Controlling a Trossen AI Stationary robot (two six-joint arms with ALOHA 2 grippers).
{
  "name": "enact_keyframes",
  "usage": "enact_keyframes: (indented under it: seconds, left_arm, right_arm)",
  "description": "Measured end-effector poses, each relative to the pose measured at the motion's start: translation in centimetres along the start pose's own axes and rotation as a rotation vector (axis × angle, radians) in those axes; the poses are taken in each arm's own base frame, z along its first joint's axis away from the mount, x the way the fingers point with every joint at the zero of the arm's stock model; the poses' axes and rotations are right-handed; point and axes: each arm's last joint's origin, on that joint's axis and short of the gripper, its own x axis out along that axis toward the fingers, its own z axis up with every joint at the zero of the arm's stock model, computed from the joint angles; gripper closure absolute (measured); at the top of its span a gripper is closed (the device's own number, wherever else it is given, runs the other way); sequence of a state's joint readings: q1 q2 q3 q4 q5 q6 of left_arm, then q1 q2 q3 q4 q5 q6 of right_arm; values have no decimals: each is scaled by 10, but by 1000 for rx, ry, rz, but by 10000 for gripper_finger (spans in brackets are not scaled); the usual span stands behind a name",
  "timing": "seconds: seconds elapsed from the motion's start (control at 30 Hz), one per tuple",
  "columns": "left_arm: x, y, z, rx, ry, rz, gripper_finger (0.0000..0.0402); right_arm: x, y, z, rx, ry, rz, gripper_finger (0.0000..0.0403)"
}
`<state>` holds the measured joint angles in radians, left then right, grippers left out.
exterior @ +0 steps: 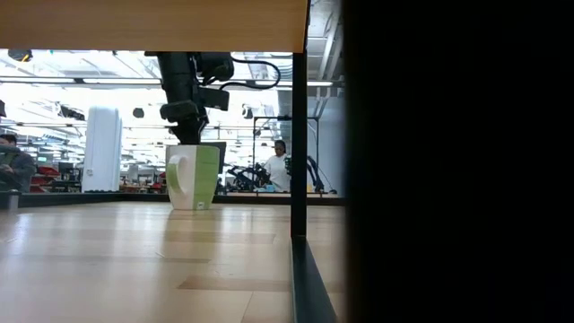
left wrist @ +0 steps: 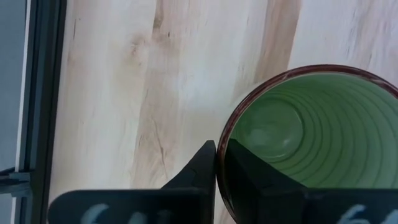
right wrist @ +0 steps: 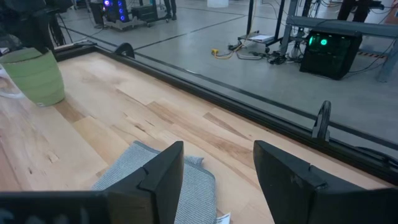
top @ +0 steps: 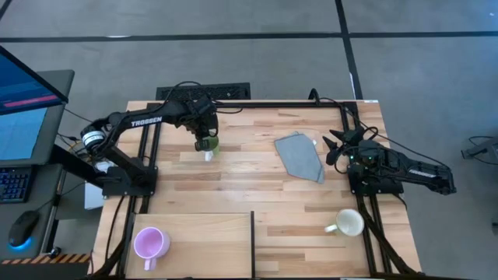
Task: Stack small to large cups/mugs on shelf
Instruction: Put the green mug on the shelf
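A green mug (top: 208,145) stands upright with its base on the plank tabletop, toward the far left. My left gripper (top: 204,134) comes down on it and is shut on its rim. The low view shows the same mug (exterior: 193,177), its white handle facing the camera. A light purple mug (top: 150,243) sits on the pale shelf board (top: 202,233) at the near left. A cream-white mug (top: 348,223) stands on the table at the near right. My right gripper (right wrist: 217,168) waits open at the right side, above a grey cloth (right wrist: 155,183). My left gripper pinches the green mug's wall at its dark rim (left wrist: 219,149), one finger (left wrist: 199,171) outside and the other finger (left wrist: 249,177) inside the hollow. The fingers come steeply from above. The mug stands upright, and in the low view its bottom appears to rest on the table.
The folded grey cloth (top: 299,155) lies on the table between the two arms. A dark frame rail (top: 253,241) bounds the shelf board's right edge. Black rails run along the table's far edge (top: 257,103). People (exterior: 280,161) and equipment show in the room beyond.
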<state>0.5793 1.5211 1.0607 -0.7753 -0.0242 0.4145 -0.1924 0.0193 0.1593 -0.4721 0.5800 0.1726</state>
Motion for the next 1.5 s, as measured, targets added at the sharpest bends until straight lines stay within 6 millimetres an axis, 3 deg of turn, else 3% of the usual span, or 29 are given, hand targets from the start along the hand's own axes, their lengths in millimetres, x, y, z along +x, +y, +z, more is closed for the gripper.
enact_keyframes:
  seconds: [1.5]
  left_arm:
    - [1,-1,0,30,-3,-23,395]
  right_arm:
    - [0,0,0,0,1,0,187]
